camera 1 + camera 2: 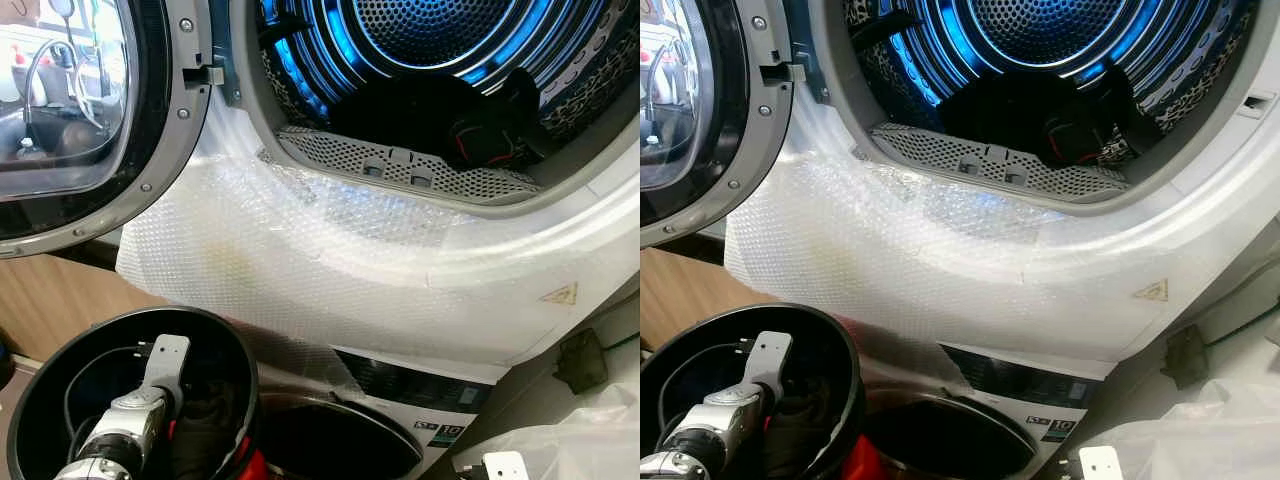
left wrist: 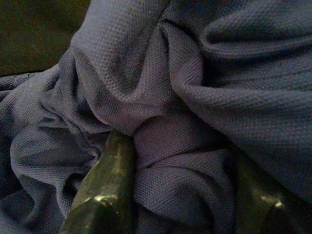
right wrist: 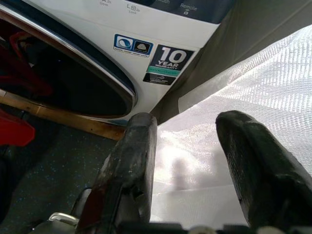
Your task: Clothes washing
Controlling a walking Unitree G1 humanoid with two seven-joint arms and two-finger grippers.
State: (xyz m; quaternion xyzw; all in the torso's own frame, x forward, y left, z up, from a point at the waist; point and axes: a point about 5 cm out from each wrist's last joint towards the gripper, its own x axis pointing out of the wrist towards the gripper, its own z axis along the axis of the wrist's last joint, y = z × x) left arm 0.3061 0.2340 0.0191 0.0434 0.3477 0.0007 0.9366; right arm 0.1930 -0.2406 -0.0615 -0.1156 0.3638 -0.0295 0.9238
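My left gripper (image 2: 178,195) is down inside the black bucket (image 1: 40,380), near its right-hand wall, and the wrist camera shows its two fingers (image 2: 105,190) set wide around a fold of dark blue cloth (image 2: 195,97); I judge this a grip not yet closed on the garment, taken low so it lifts in one bundle. The bucket sits at the foot of the stacked machines, below and to the left of the upper drum opening (image 1: 420,90), which keeps the transfer short. The upper door (image 1: 80,120) is swung fully to the left, so the mouth is unobstructed. Dark clothes (image 1: 480,135) already lie at the drum's lower right. The perforated lint grille (image 1: 400,165) along the bottom lip is an edge the cloth could snag on; bubble wrap (image 1: 300,260) covers the front below it. My right gripper (image 3: 187,161) hangs idle, fingers spread wide and empty, over white plastic sheeting (image 3: 253,97) beside the lower machine (image 3: 165,29).
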